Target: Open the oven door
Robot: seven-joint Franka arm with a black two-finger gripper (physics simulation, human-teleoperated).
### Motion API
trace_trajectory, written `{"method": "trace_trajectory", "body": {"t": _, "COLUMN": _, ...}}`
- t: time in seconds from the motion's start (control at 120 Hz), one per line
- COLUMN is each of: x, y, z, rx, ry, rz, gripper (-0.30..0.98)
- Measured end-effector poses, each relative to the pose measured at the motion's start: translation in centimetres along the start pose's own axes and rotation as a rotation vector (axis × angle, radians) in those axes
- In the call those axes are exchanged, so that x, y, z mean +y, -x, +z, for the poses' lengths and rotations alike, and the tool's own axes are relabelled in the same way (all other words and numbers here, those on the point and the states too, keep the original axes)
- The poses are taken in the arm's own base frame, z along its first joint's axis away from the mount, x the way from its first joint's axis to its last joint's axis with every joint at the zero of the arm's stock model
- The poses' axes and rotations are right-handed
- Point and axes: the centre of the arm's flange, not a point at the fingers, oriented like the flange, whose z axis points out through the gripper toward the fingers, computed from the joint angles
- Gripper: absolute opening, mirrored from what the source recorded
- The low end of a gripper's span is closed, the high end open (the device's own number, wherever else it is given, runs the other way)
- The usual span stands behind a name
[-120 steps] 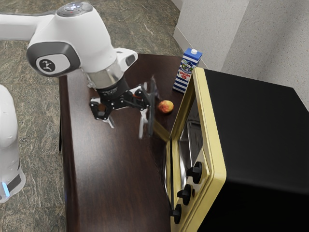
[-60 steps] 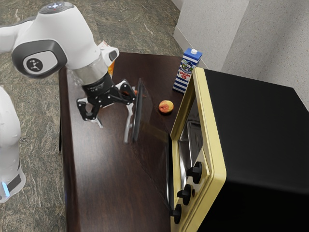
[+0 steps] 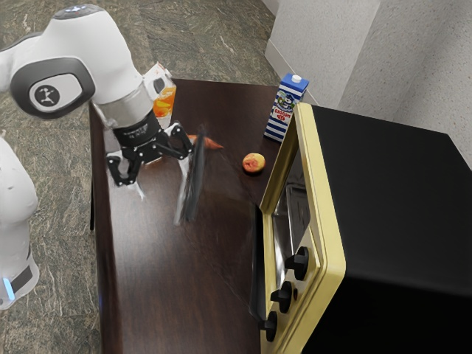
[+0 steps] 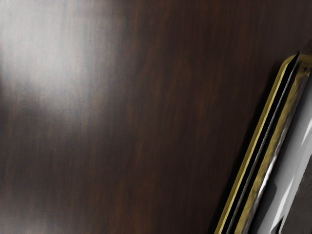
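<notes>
Gripper: fingers spread pretty wide
Oven door: open, out from the oven, pane so see-through its edges kinda vanish
Handle: right by one finger, can't tell if touching
Orange thing: partly hidden

- The oven door is standing open, folding down and out from the oven's front; how far it is tilting is hard to tell. Its see-through panel is letting the surface show faintly, and its long dark handle is running along the outer edge.
- The oven is sitting upright, its black body carrying a pale gold front frame.
</notes>
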Motion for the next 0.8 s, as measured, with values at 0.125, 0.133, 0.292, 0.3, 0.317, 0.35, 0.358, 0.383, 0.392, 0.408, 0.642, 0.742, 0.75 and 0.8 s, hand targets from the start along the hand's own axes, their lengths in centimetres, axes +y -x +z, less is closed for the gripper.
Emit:
{"method": "trace_trajectory", "body": {"t": 0.125, "x": 0.5, "y": -3.2, "z": -0.7, "rx": -0.01, "ry": -0.006, "rz": -0.127, "gripper": 0.68}}
{"method": "trace_trajectory", "body": {"t": 0.133, "x": 0.5, "y": -3.4, "z": -0.8, "rx": -0.012, "ry": -0.007, "rz": -0.133, "gripper": 0.68}}
{"method": "trace_trajectory", "body": {"t": 0.292, "x": 0.0, "y": -7.2, "z": -2.1, "rx": -0.027, "ry": -0.029, "rz": -0.271, "gripper": 0.68}}
{"method": "trace_trajectory", "body": {"t": 0.3, "x": -0.1, "y": -7.5, "z": -2.2, "rx": -0.027, "ry": -0.03, "rz": -0.279, "gripper": 0.68}}
{"method": "trace_trajectory", "body": {"t": 0.317, "x": -0.1, "y": -7.9, "z": -2.3, "rx": -0.029, "ry": -0.033, "rz": -0.293, "gripper": 0.68}}
{"method": "trace_trajectory", "body": {"t": 0.35, "x": -0.3, "y": -8.4, "z": -2.5, "rx": -0.031, "ry": -0.045, "rz": -0.307, "gripper": 0.68}}
{"method": "trace_trajectory", "body": {"t": 0.358, "x": -0.3, "y": -8.3, "z": -2.5, "rx": -0.032, "ry": -0.048, "rz": -0.306, "gripper": 0.68}}
{"method": "trace_trajectory", "body": {"t": 0.383, "x": -0.1, "y": -7.5, "z": -2.9, "rx": -0.027, "ry": -0.06, "rz": -0.286, "gripper": 0.69}}
{"method": "trace_trajectory", "body": {"t": 0.392, "x": 0.1, "y": -7.1, "z": -3.1, "rx": -0.02, "ry": -0.065, "rz": -0.273, "gripper": 0.68}}
{"method": "trace_trajectory", "body": {"t": 0.408, "x": 0.5, "y": -6.0, "z": -3.6, "rx": -0.001, "ry": -0.075, "rz": -0.242, "gripper": 0.69}}
{"method": "trace_trajectory", "body": {"t": 0.642, "x": 18.5, "y": -1.3, "z": -12.2, "rx": -0.071, "ry": -0.3, "rz": 0.081, "gripper": 0.69}}
{"method": "trace_trajectory", "body": {"t": 0.742, "x": 20.0, "y": -3.1, "z": -7.7, "rx": 0.026, "ry": -0.387, "rz": -0.037, "gripper": 0.69}}
{"method": "trace_trajectory", "body": {"t": 0.75, "x": 20.0, "y": -3.2, "z": -7.4, "rx": 0.034, "ry": -0.393, "rz": -0.047, "gripper": 0.69}}
{"method": "trace_trajectory", "body": {"t": 0.8, "x": 19.7, "y": -3.7, "z": -5.8, "rx": 0.079, "ry": -0.42, "rz": -0.104, "gripper": 0.69}}
